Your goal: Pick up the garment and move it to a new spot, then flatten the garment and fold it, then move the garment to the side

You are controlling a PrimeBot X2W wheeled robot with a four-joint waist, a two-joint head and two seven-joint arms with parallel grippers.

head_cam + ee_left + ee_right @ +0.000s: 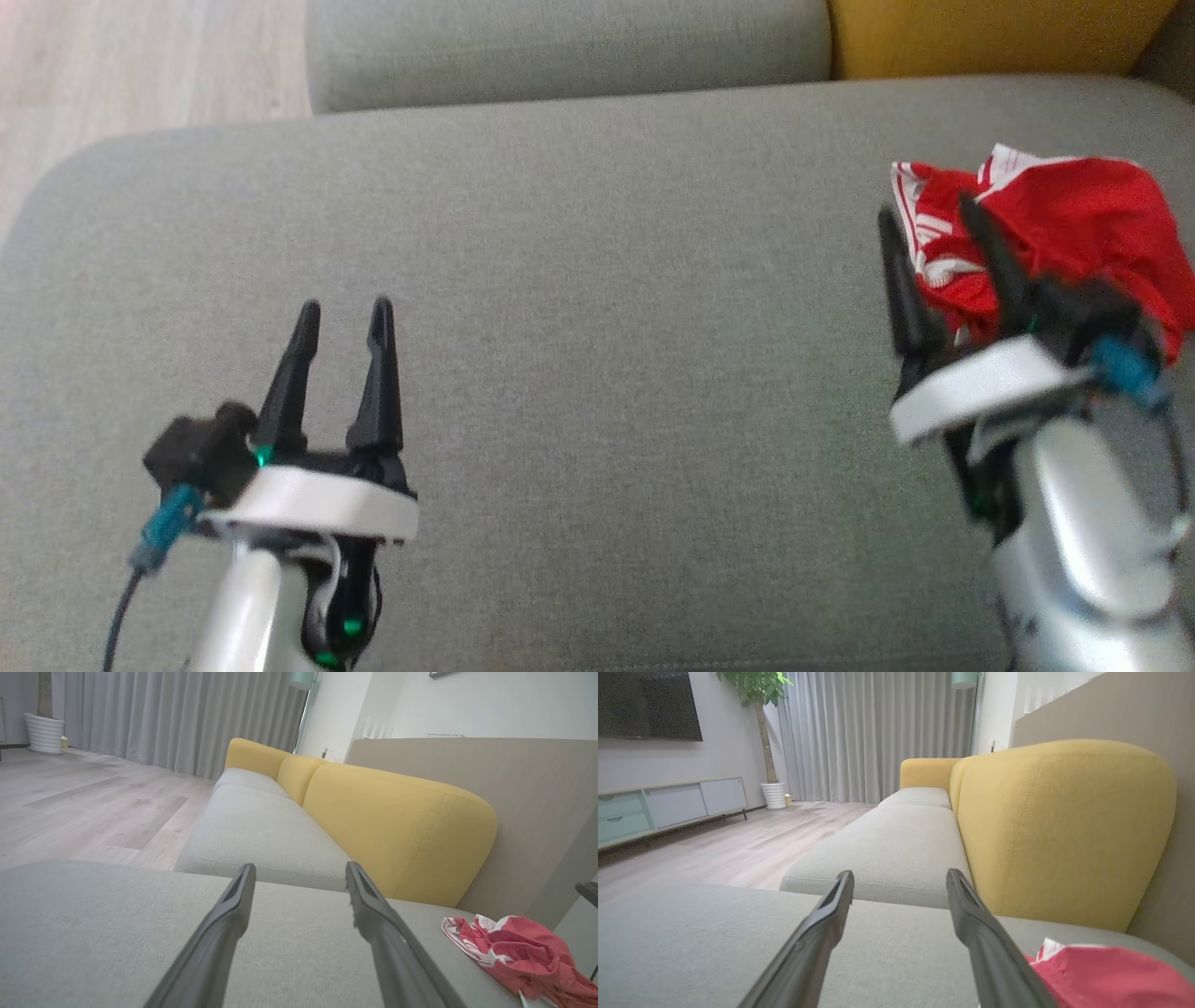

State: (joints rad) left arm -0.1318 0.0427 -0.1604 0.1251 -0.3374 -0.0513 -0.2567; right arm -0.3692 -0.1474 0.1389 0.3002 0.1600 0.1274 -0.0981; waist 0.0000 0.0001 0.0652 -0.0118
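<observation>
Fingers (378, 373) of the left gripper (344, 313), lower left, and the right gripper (926, 215), right edge, stand wide, holding nothing. On the grey sofa seat (597, 280), the crumpled red garment (1083, 215) lies at the right, just beyond the right gripper.

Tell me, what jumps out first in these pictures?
A crumpled red garment lies at the far right of the grey sofa seat, the right pincer open close beside it. The left pincer, also open, hovers over the seat's left part; a yellow backrest runs behind.
</observation>
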